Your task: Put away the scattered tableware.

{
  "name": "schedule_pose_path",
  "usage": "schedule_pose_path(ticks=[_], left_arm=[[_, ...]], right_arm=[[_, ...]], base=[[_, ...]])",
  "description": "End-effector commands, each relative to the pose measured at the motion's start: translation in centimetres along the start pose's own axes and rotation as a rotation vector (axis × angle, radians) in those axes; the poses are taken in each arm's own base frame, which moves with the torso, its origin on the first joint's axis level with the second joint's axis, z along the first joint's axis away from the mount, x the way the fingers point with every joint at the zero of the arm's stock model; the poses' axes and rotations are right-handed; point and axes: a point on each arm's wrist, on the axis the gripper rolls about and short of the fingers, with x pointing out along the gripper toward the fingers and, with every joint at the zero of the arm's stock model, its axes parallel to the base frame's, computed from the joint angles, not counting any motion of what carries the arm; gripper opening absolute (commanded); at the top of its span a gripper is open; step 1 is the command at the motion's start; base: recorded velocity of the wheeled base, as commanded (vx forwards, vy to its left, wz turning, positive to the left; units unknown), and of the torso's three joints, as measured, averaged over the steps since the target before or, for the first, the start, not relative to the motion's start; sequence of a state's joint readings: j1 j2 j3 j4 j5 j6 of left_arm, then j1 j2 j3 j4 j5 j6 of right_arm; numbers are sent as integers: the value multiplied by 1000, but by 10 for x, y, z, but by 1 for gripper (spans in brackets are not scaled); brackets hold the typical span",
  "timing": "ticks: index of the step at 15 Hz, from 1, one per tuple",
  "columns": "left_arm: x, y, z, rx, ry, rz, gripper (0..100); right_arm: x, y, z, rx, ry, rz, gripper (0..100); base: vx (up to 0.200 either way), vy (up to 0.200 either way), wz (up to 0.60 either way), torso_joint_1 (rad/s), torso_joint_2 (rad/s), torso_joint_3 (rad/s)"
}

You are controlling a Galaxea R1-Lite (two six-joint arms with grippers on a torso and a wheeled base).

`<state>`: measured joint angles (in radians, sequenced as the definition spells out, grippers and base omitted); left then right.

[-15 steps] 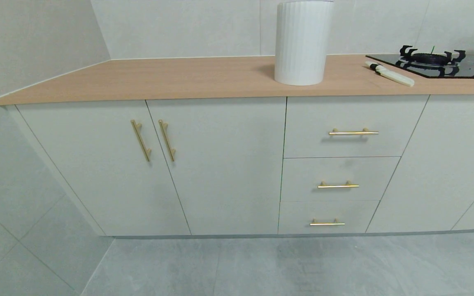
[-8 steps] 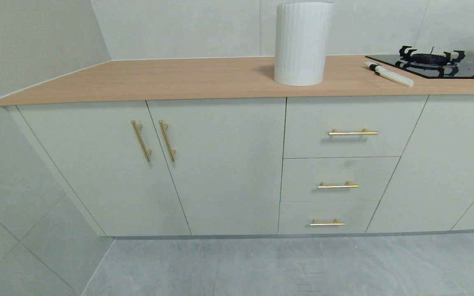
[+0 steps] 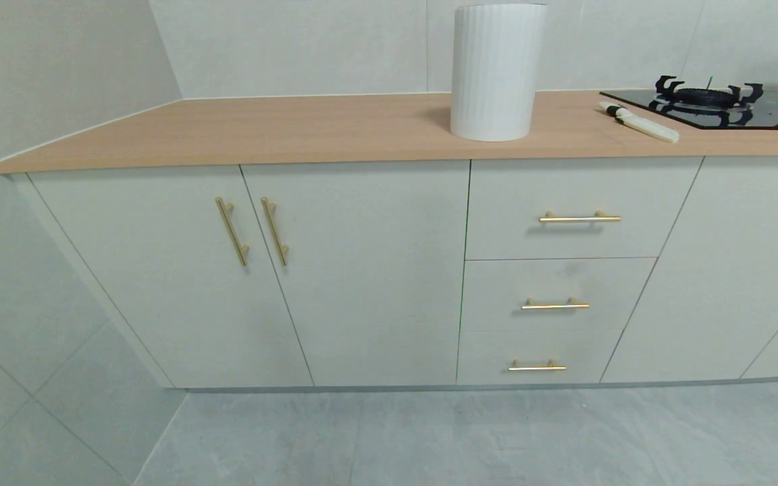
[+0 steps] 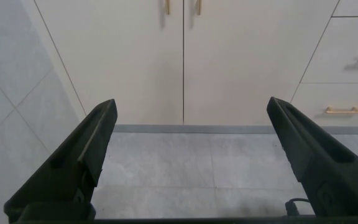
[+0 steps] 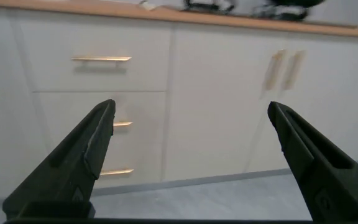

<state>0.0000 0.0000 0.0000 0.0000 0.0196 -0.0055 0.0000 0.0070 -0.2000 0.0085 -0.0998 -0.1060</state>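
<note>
Wooden countertop (image 3: 294,128), kitchen: one white knife (image 3: 639,121) lying flat just beside the gas hob (image 3: 720,108), long axis diagonal, from the hob's edge toward the counter front. One ribbed white canister (image 3: 495,71); three drawers below. Left gripper (image 4: 191,109) and right gripper (image 5: 191,109): both spread wide, empty, low before the cabinets. Knife lies above and to the right; right arm judged nearer

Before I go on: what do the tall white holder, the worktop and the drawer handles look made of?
The holder: likely ceramic or plastic; white, ribbed, soft sheen. The worktop: wood or wood-look laminate; tan with fine grain. The drawer handles: metal, brushed gold finish; thin bars with bright glints.
</note>
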Motion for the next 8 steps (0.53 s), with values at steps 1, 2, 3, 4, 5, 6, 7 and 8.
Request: schedule_pose_path(ticks=[1, 2, 3, 4, 5, 6, 7, 8], left_arm=[[0, 0, 0, -1, 0, 0, 100], [0, 0, 0, -1, 0, 0, 100], [0, 0, 0, -1, 0, 0, 100], [0, 0, 0, -1, 0, 0, 100], [0, 0, 0, -1, 0, 0, 100], [0, 0, 0, -1, 0, 0, 100], [0, 0, 0, -1, 0, 0, 100], [0, 0, 0, -1, 0, 0, 100]], right_arm=[[7, 5, -29, 38, 62, 52, 100], [9, 6, -36, 39, 66, 66, 100], [10, 7, -40, 40, 72, 85, 100], [10, 9, -47, 42, 90, 140, 100], [10, 9, -48, 56, 102, 148, 100], [10, 9, -49, 59, 119, 147, 100], [9, 10, -56, 65, 183, 154, 100], [9, 10, -55, 77, 178, 153, 100]], base=[[0, 0, 0, 0, 0, 0], [0, 0, 0, 0, 0, 0], [0, 0, 0, 0, 0, 0], [0, 0, 0, 0, 0, 0], [0, 0, 0, 0, 0, 0], [0, 0, 0, 0, 0, 0], [0, 0, 0, 0, 0, 0], [0, 0, 0, 0, 0, 0]])
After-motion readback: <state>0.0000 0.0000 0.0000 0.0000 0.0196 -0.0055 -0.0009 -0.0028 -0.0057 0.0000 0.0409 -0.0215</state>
